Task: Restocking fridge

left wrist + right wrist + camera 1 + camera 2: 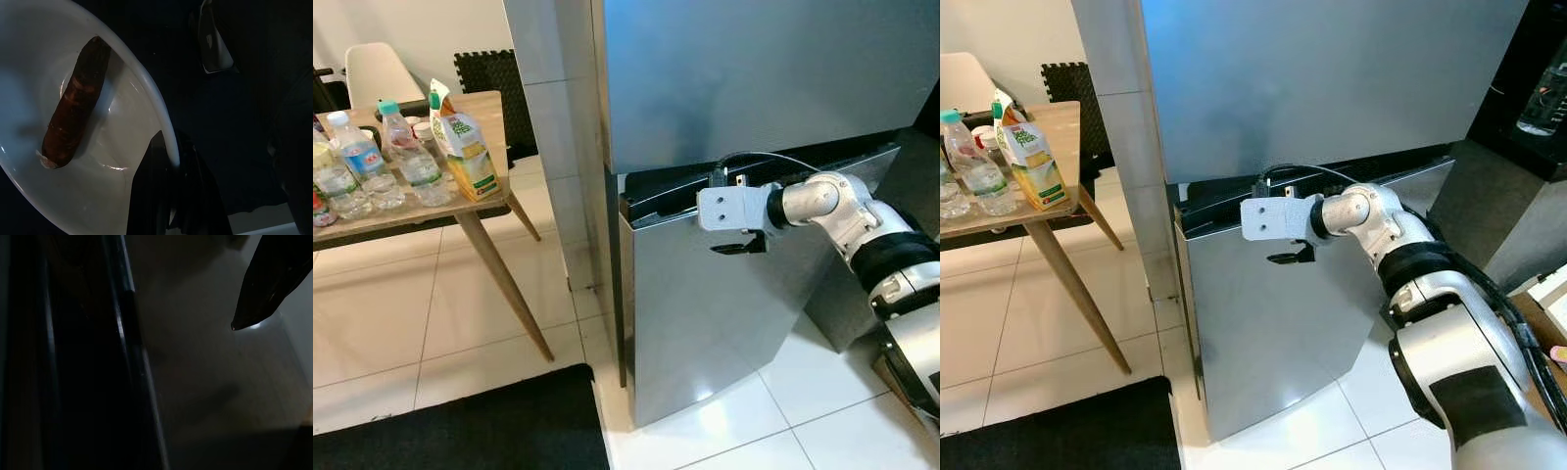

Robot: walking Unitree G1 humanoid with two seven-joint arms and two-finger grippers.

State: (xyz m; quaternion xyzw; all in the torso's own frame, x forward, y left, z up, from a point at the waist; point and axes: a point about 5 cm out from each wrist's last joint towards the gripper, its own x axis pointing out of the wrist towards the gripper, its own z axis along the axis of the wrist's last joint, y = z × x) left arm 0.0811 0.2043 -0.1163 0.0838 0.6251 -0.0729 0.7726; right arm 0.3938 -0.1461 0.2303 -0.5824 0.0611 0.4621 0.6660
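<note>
The right gripper (741,242) is at the top edge of the lower fridge door (705,323), which stands slightly ajar below the closed upper door (754,78). Whether its jaws are released or clenched cannot be told from these views; one black fingertip (266,289) shows against a dim grey panel.

The left gripper (171,196) is clenched on the rim of a white bowl (29,58) that carries a dark brown sausage-like item (73,117).

The remaining stock stands on the wooden surface (484,108) to the robot's left: a juice carton (462,145) at the near right corner, with water bottles (372,162) beside it along the near edge.

Procedure for the step in hand, judged to be opening the lower door:
1. Seat the fingers firmly behind the door's top lip before pulling.
2. Pull along the door's swing arc, not straight back.
3. Keep the bowl level throughout, so the item does not roll out.
4. Open wide enough for the bowl to pass.
</note>
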